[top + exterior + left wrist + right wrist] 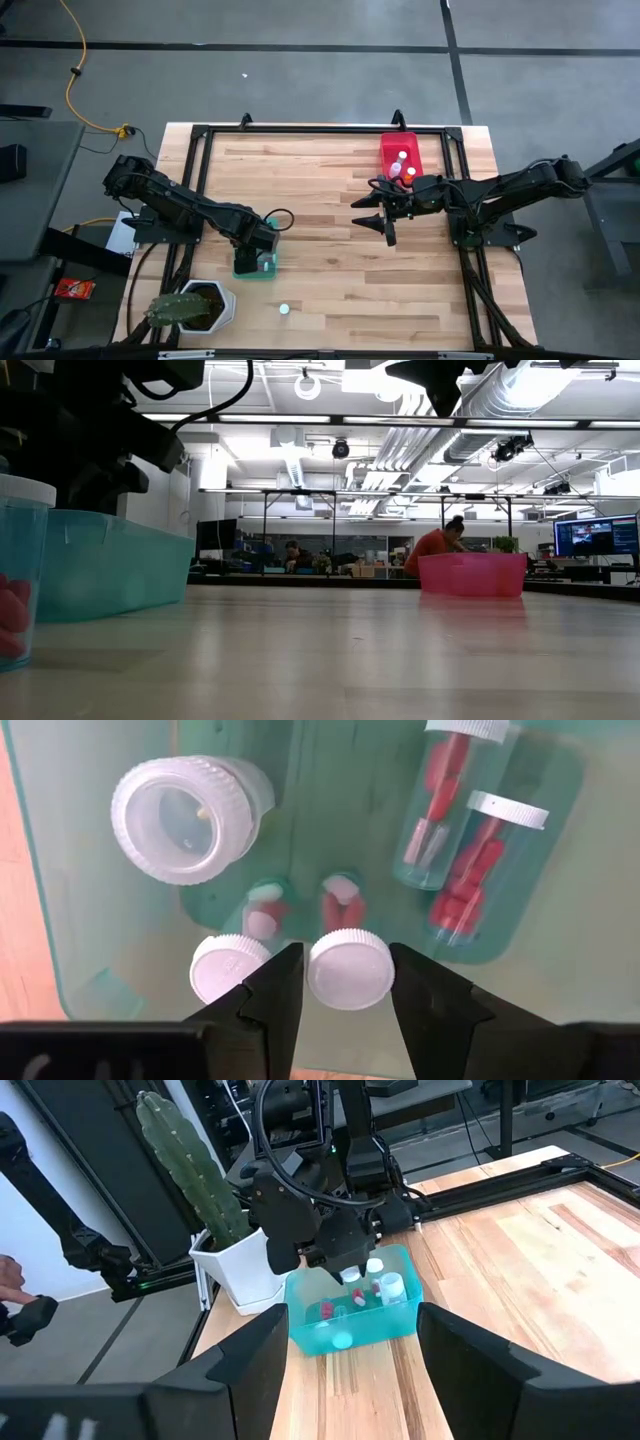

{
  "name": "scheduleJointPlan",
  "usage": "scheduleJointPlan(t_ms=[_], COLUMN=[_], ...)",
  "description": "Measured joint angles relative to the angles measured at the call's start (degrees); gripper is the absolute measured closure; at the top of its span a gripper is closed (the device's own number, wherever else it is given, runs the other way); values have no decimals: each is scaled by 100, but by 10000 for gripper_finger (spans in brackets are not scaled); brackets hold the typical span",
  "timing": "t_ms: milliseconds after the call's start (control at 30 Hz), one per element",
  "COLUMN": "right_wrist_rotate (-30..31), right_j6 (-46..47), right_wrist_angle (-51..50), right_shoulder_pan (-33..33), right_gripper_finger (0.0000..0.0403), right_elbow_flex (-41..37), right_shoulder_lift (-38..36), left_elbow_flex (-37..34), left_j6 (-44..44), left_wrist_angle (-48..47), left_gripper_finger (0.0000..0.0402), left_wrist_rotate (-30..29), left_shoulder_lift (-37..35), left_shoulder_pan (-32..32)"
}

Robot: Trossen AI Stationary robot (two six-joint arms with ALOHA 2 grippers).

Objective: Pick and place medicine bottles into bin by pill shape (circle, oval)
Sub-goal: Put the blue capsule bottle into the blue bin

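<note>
My left gripper [256, 248] hangs over the teal bin [253, 268], shut on a small whitish medicine bottle with a white cap [348, 970] and red pills inside. Other bottles are in this bin: one upright beside it [230, 967], one wide one [185, 815], and two lying on their sides [470, 840]. One bottle [284, 309] stands alone on the table near the front edge; it also shows in the low view [20, 570]. The red bin [400, 153] at the far right holds a few bottles. My right gripper [385, 215] is open and empty in front of the red bin. My left gripper pinches the bottle's round white cap [318, 982] between its two fingers, one on each side. The fingers come from above, pointing down into the teal bin. The bottle is upright below them; whether its base rests on the bin floor I cannot tell.
A white hexagonal pot with a cactus [195, 305] stands at the table's near left corner, close to the teal bin. A dark frame [200, 135] runs along the table's edges. The wooden top between the two bins is bare [320, 240]. People show in the room behind [435, 548].
</note>
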Motion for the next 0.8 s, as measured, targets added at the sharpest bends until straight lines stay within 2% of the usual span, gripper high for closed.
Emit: scheduleJointPlan(t_ms=[133,333,467,600,700,800], right_wrist_rotate=[0,0,-2,-2,-2,-3], right_j6=[0,0,27,0,-1,36], right_wrist_angle=[0,0,-6,-7,7,75], right_shoulder_pan=[-2,-1,-1,-2,0,2], right_gripper_finger=[187,187,187,187,187,187], right_elbow_flex=[0,0,-2,-2,-2,-4], right_shoulder_lift=[0,0,0,0,0,0], left_elbow_flex=[3,302,795,1556,1916,1851], left_j6=[6,263,539,976,1014,967], left_wrist_angle=[34,-41,-355,-784,-261,1319], left_gripper_finger=[249,207,181,173,173,175], left_wrist_rotate=[20,48,-27,-69,-377,-863], left_shoulder_lift=[-24,-28,-28,-28,-214,-574], left_shoulder_pan=[0,0,-2,-2,-28,-142])
